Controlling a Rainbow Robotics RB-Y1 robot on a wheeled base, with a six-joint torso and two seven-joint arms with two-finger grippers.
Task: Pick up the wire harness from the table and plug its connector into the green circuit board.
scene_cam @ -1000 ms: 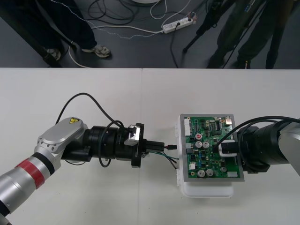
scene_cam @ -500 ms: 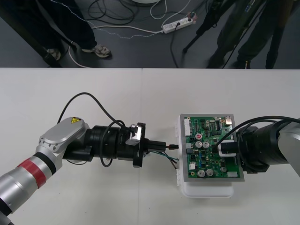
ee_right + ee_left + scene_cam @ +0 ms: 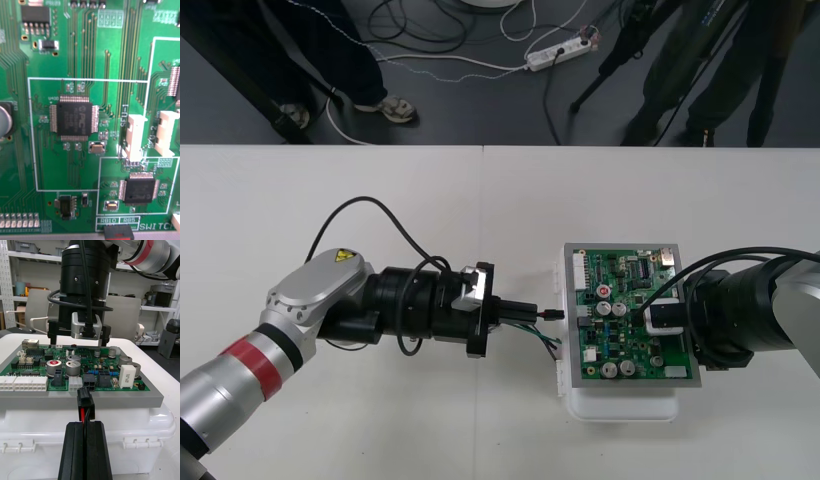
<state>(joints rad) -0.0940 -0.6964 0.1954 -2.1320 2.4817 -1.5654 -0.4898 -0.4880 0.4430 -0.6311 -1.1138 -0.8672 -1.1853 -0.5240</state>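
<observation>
Two left gripper (image 3: 525, 312) fingers (image 3: 75, 450) clamp harness wires (image 3: 85, 416); plug (image 3: 85, 399) juts ahead, beside board (image 3: 93, 48) edge; right gripper (image 3: 660, 318) beside board.

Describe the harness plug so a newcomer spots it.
Find the green circuit board on its white base. At its edge facing the left arm, the left tool holds a small black plug by its red and black wires. Unlike the board's white connectors, it is black and unplugged.
</observation>
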